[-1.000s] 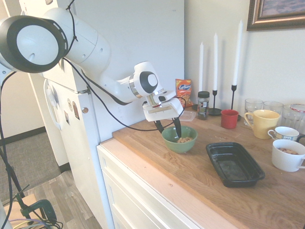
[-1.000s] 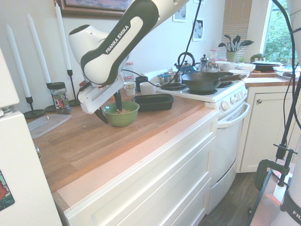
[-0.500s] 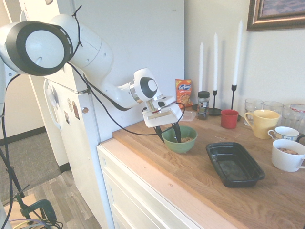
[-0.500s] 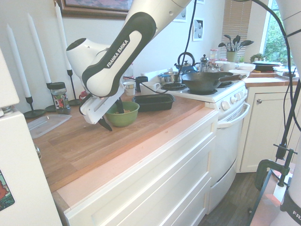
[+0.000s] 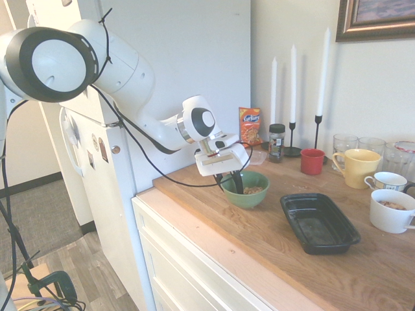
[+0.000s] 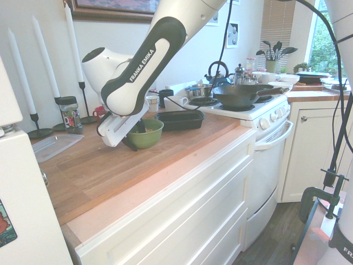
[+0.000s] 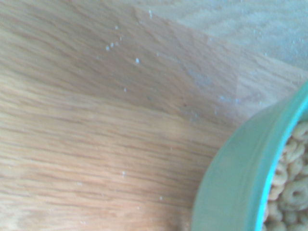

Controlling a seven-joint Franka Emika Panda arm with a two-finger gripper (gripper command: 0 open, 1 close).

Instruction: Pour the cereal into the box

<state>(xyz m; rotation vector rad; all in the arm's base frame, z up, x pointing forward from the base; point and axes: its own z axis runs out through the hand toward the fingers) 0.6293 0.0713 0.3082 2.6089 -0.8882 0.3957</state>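
Lower now, the fingers [image 5: 228,183] have narrowed, straddling the bowl's [image 5: 249,195] near rim; whether they pinch it I cannot tell. One box [image 5: 319,223] lies apart on the tabletop [image 5: 259,233], long axis toward the mugs. From the stove side, one box, one bowl beyond. Wrist: cereal [image 7: 288,187] inside.

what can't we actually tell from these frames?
- Claw on the green bowl: its fingers straddle the near rim, but contact is too small in the first exterior view; the arm hides it in the second.
- How much cereal there is: the wrist view's edge cuts the bowl off.
- Black tray: its glossy floor hides any crumbs; in the second exterior view it's too far away.
- White mug contents: too small.
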